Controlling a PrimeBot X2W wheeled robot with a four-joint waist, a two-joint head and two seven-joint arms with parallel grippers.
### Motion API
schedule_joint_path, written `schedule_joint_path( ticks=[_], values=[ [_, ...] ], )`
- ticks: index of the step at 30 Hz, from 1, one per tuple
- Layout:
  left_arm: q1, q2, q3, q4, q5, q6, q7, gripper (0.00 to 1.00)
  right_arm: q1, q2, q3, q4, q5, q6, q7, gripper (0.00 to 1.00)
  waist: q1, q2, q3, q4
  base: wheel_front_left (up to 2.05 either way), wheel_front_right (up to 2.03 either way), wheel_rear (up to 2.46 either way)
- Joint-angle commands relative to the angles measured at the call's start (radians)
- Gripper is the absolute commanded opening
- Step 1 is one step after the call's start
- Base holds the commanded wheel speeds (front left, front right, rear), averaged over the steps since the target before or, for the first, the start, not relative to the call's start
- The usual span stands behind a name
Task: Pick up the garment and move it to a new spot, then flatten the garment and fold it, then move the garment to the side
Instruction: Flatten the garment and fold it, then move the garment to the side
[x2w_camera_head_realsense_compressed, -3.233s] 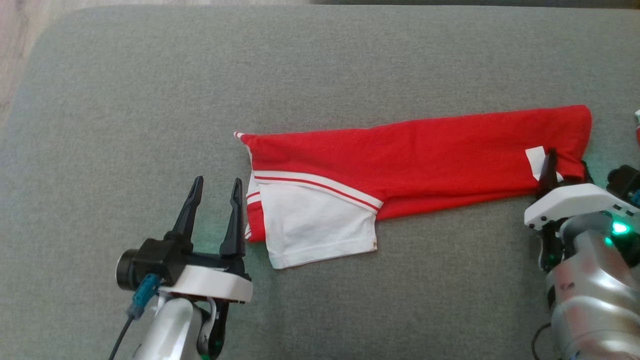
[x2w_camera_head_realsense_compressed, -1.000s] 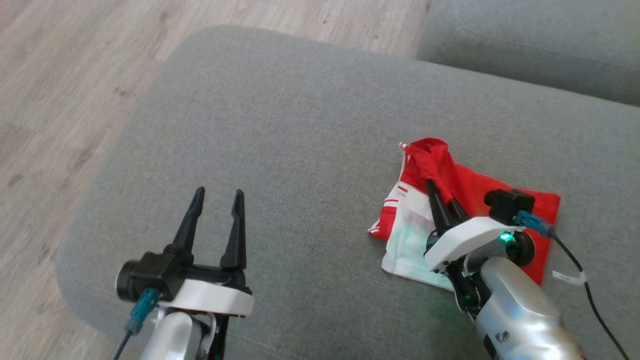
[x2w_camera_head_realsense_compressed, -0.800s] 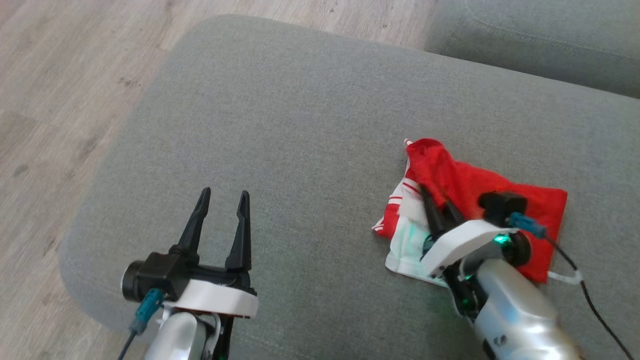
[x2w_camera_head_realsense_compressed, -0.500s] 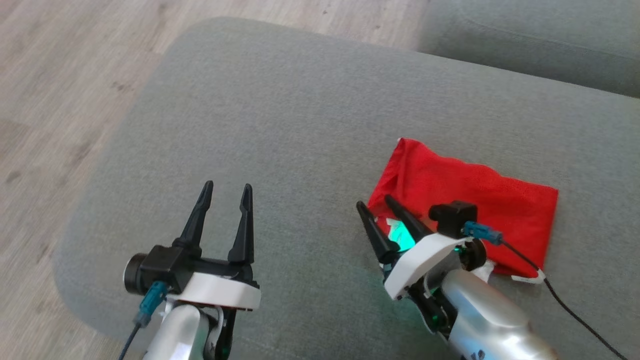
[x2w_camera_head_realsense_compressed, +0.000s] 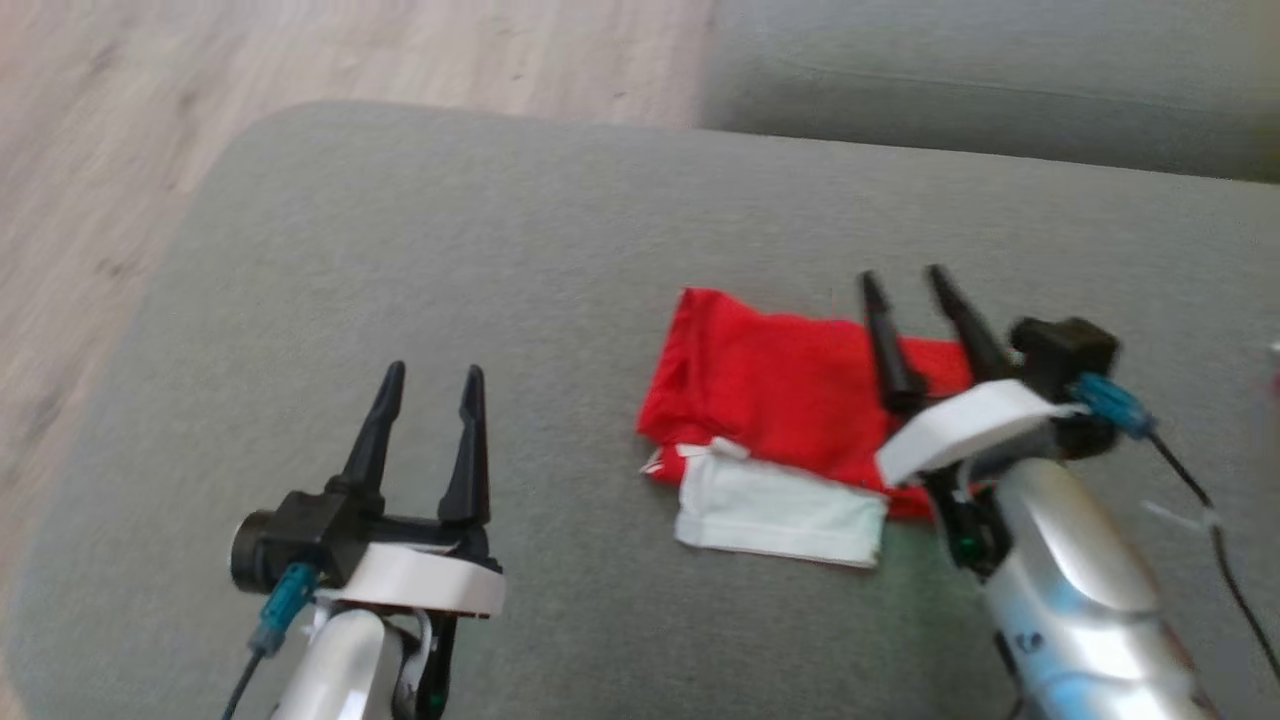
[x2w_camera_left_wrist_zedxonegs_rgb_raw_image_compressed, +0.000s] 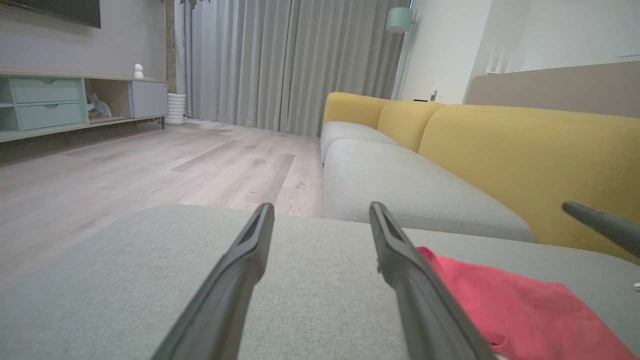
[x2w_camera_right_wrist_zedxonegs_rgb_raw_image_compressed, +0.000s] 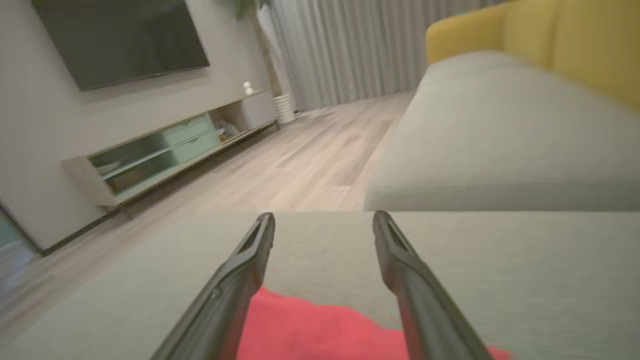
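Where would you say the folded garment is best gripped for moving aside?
Take the garment at its right end, pinching all layers, from the right with the open right gripper above it; it lies folded, so gripping one layer may unfold it.

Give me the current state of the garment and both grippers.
garment: folded small, white panel showing at near edge, lying free on the cushion.
left gripper: open, empty, apart from the garment.
right gripper: open, empty, over the garment's right end.
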Motion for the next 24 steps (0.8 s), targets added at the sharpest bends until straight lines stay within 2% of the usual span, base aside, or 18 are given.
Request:
schedule_joint_path(
  ticks=[1,6,10,16,24],
  values=[
    [-0.015,0.02,0.044,-0.035,-0.001,0.007,-0.012,1.0,0.028,0.012,-0.052,-0.074,-0.077,-0.001,-0.012,1.0,0.0,0.0,-0.025,-0.056,0.0,0.0,0.0],
    [0.007,0.024,0.065,-0.032,-0.005,0.016,-0.012,1.0,0.135,0.012,-0.183,-0.229,-0.249,-0.001,-0.012,1.0,0.0,0.0,-0.043,-0.123,0.0,0.0,0.0],
    [0.031,0.022,0.091,-0.034,-0.001,0.019,-0.012,1.0,0.238,0.012,-0.256,-0.363,-0.314,-0.001,-0.012,1.0,0.0,0.0,-0.049,-0.175,0.0,0.0,0.0],
    [0.061,0.014,0.123,-0.048,0.011,0.017,-0.012,1.0,0.335,0.012,-0.274,-0.461,-0.317,-0.001,-0.012,1.0,0.0,0.0,-0.03,-0.226,0.0,0.0,0.0],
    [0.073,0.003,0.142,-0.042,0.033,0.008,-0.012,1.0,0.372,0.012,-0.286,-0.497,-0.292,-0.001,-0.012,1.0,0.0,0.0,-0.022,-0.24,0.0,0.0,0.0]
  ],
)
